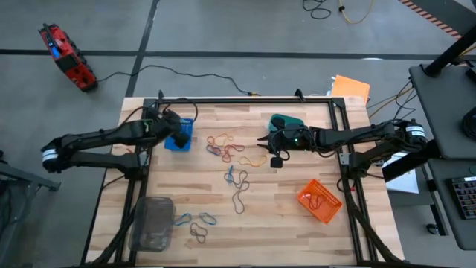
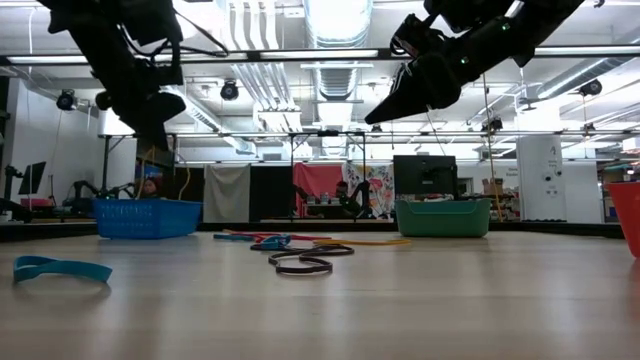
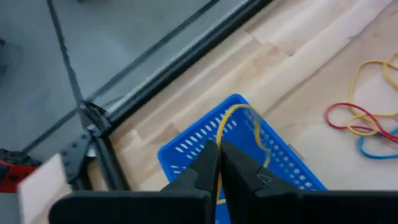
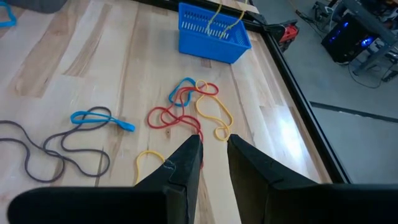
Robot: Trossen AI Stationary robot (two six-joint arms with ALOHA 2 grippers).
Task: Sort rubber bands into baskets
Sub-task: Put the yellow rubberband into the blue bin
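Observation:
My left gripper (image 1: 178,134) (image 3: 217,150) hangs over the blue perforated basket (image 1: 178,138) (image 3: 249,155) at the far left of the table, shut on a yellow rubber band (image 3: 239,115). My right gripper (image 1: 262,141) (image 4: 214,146) is nearly shut, high above a pile of red, yellow and blue rubber bands (image 1: 227,147) (image 4: 189,106). It is beside the teal basket (image 1: 286,121). In the low view both grippers are well above the table: the left (image 2: 155,140) and the right (image 2: 372,118). My left gripper pinches the yellow band between its two shut fingertips (image 3: 208,158), coming from above and pointing down. The band's loop (image 3: 255,124) hangs slack below the fingers, over and into the blue basket. This also shows in the right wrist view (image 4: 221,18) and the low view (image 2: 152,168).
An orange mesh basket (image 1: 320,201) stands near right, holding a band. A clear-grey basket (image 1: 152,222) stands near left. Loose blue and dark bands (image 1: 238,186) (image 1: 197,223) lie mid-table and near the grey basket. A black frame rail (image 1: 245,100) edges the table.

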